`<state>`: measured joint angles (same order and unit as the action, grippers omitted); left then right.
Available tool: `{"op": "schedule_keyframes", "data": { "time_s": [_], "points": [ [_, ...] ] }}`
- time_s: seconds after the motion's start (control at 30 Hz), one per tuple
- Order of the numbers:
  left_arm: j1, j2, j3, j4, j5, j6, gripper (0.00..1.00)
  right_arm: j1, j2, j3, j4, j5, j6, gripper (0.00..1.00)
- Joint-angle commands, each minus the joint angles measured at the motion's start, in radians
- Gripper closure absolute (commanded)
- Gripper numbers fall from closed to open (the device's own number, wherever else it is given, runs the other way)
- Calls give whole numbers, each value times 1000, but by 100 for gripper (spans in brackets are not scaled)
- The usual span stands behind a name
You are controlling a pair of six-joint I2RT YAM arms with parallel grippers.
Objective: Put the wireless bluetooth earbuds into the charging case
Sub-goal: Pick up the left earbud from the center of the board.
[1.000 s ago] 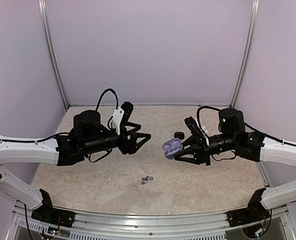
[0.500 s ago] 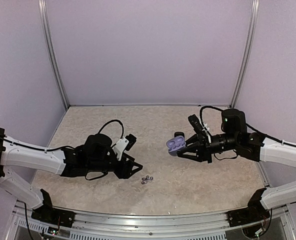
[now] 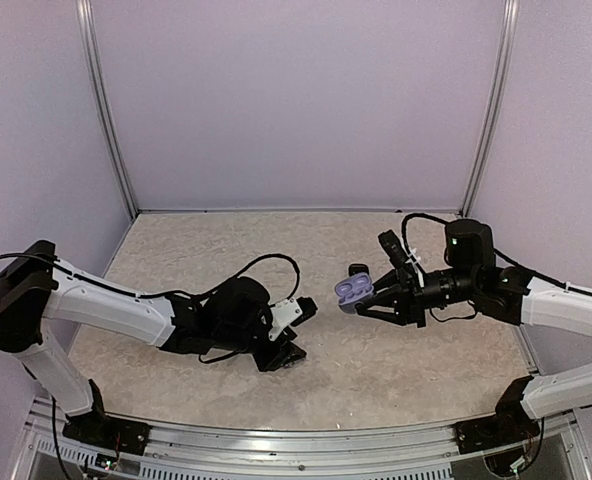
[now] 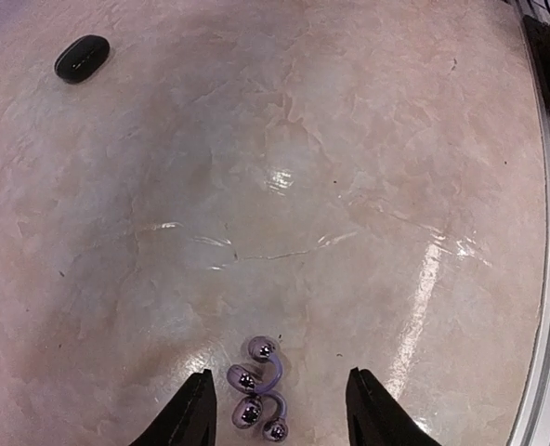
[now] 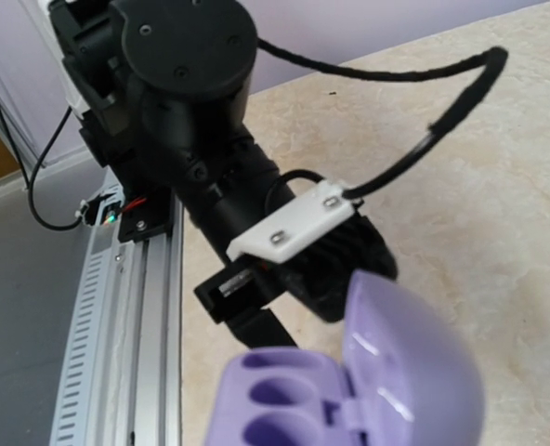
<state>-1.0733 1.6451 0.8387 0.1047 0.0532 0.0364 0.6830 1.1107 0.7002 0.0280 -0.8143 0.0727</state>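
The tiny earbuds (image 4: 256,388) lie in a tight cluster on the table, with glossy silvery-dark ends and lilac curved parts. My left gripper (image 4: 282,401) is open and low over the table. Its two black fingertips (image 4: 198,413) stand on either side of the cluster without touching it. In the top view the left gripper (image 3: 288,354) hides the earbuds. My right gripper (image 3: 364,298) is shut on the lilac charging case (image 3: 352,290) and holds it in the air with the lid open. The case's empty wells face up in the right wrist view (image 5: 349,390).
A small black oval object (image 4: 81,58) lies on the table farther back, beside the held case in the top view (image 3: 357,270). A metal rail (image 3: 296,440) runs along the table's near edge. The left arm's wrist (image 5: 210,167) fills the right wrist view behind the case.
My left arm has swung down and to the right, from mid-air to the earbuds, and now covers them in the top view. My right gripper, holding the case, has barely moved.
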Motion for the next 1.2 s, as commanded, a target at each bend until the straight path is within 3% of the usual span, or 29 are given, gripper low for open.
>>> {"op": "schedule_keyframes", "data": {
  "time_s": [0.0, 0.43, 1.17],
  "points": [
    [16, -9, -14, 25, 42, 251, 52, -12, -30, -19, 13, -6, 13, 100],
    [38, 39, 23, -55, 59, 492, 63, -30, -58, -30, -4, 1, 18, 100],
    [1, 173, 120, -96, -3, 603, 69, -56, -78, -36, -22, 28, 36, 100]
  ]
}}
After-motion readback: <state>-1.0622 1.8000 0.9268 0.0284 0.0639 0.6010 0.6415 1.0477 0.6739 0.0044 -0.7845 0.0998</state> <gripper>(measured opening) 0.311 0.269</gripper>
